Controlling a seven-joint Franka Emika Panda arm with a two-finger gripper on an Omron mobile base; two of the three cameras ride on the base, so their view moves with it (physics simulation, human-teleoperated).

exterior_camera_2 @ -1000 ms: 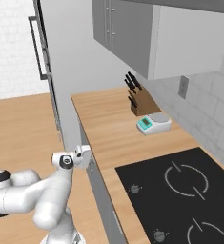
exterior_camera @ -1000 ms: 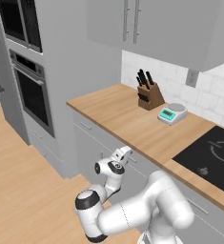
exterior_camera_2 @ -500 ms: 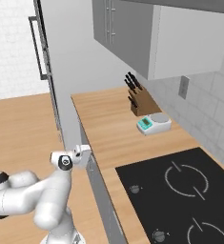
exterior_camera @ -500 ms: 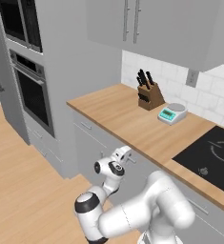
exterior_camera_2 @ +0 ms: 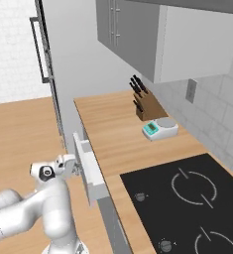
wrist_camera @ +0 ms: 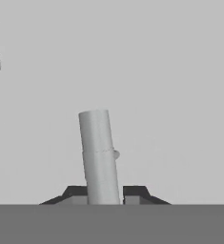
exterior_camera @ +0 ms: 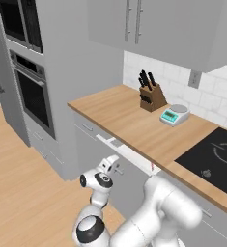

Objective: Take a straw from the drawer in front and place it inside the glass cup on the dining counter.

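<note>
My gripper (exterior_camera: 117,167) is shut on the slim silver bar handle (wrist_camera: 98,152) of the drawer (exterior_camera: 130,174), just under the wall-side worktop. In the hand view the handle stands between my gripper's (wrist_camera: 104,194) two dark finger tips, against the plain light grey drawer front (wrist_camera: 170,95). From the right base view the drawer (exterior_camera_2: 89,171) juts a little out of the cabinet row, with my gripper (exterior_camera_2: 76,167) at its front. I can just make out the straw, a thin pink sliver inside the drawer. The glass cup and the dining counter are out of view.
On the wooden worktop (exterior_camera: 129,120) stand a knife block (exterior_camera: 151,96) and a small kitchen scale (exterior_camera: 174,115); a black cooktop (exterior_camera: 216,154) lies to the right. A tall oven unit (exterior_camera: 33,91) rises at left. Bare wooden floor (exterior_camera: 23,193) spreads before the cabinets.
The jaws have gone from wide apart to shut on the handle. The drawer front seems to stand slightly further out than before.
</note>
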